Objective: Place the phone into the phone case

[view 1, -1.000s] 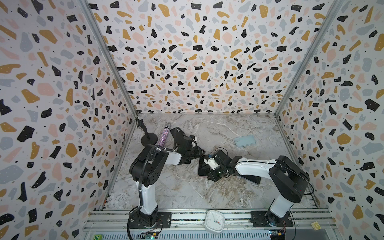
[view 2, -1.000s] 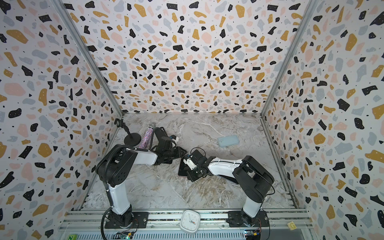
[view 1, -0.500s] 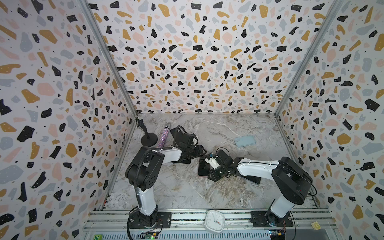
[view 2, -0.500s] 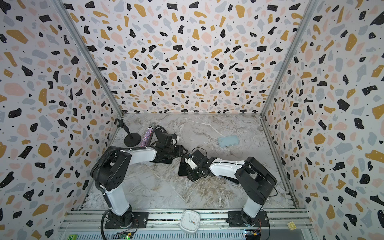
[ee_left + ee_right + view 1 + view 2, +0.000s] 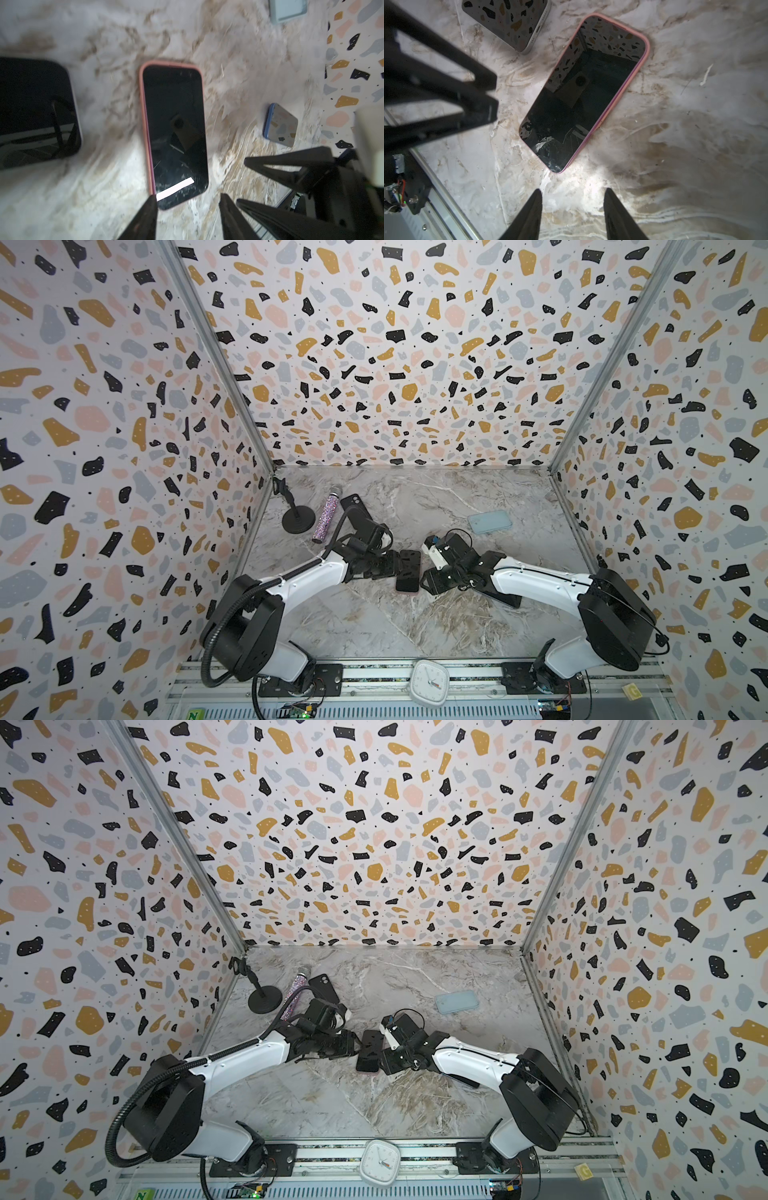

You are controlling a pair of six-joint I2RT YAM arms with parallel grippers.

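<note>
A black phone (image 5: 174, 128) lies screen up in a pink phone case (image 5: 143, 104) on the marble table, in the middle in both top views (image 5: 407, 583) (image 5: 368, 1063). The case's pink rim shows along both long sides and the far end; the phone's near corner (image 5: 166, 205) shows only a thin rim. My left gripper (image 5: 188, 195) (image 5: 392, 566) is open just short of that end, one fingertip (image 5: 152, 199) at the case's corner. My right gripper (image 5: 573, 189) (image 5: 428, 578) is open on the other side, a little off the phone (image 5: 583, 93), with bare table between its fingers.
A dark phone with a white edge (image 5: 508, 22) (image 5: 31, 110) lies close by. A blue-edged phone (image 5: 280, 124) lies near the right arm. Farther back are a light blue case (image 5: 489, 521), a black phone (image 5: 355, 506), a glitter microphone (image 5: 326, 516) and its stand (image 5: 297, 518). A clock (image 5: 430, 680) sits on the front rail.
The jaws of both grippers stand wider than before. The left arm's elbow has shifted back and out again. The cased phone has stayed in place.
</note>
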